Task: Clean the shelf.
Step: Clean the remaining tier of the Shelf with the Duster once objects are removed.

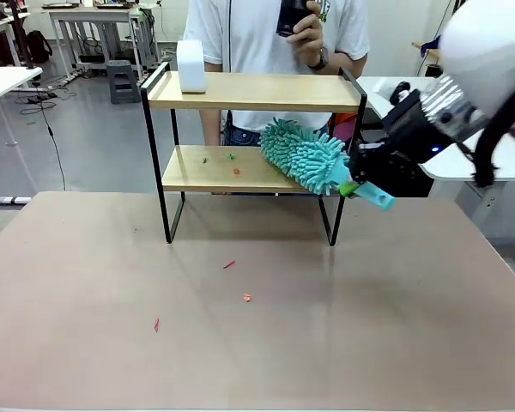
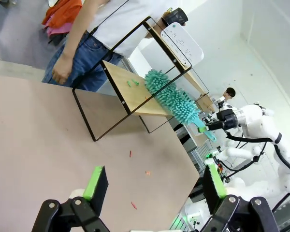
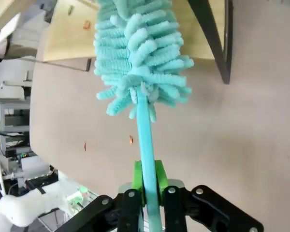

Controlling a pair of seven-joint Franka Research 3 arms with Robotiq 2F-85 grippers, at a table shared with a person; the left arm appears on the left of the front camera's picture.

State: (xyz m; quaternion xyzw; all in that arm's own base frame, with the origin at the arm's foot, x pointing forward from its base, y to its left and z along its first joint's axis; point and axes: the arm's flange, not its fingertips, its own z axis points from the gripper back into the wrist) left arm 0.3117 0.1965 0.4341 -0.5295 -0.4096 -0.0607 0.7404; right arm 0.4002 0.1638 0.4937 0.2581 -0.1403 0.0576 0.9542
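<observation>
The shelf (image 1: 240, 90) stands at the table's far side, two wooden boards in a black frame. A teal fluffy duster (image 1: 307, 154) lies with its head on the lower board's right end. My right gripper (image 1: 354, 185) is shut on the duster's teal handle (image 3: 147, 159), just right of the frame's front right leg. Small green and red scraps (image 1: 232, 160) lie on the lower board (image 2: 128, 89) left of the duster head. My left gripper (image 2: 152, 186) hangs open over the table with nothing between its green pads.
A white box (image 1: 190, 66) stands on the top board at the left. A person stands behind the shelf holding a black object (image 1: 292, 17). Red scraps (image 1: 230, 264) lie on the brown table in front of the shelf.
</observation>
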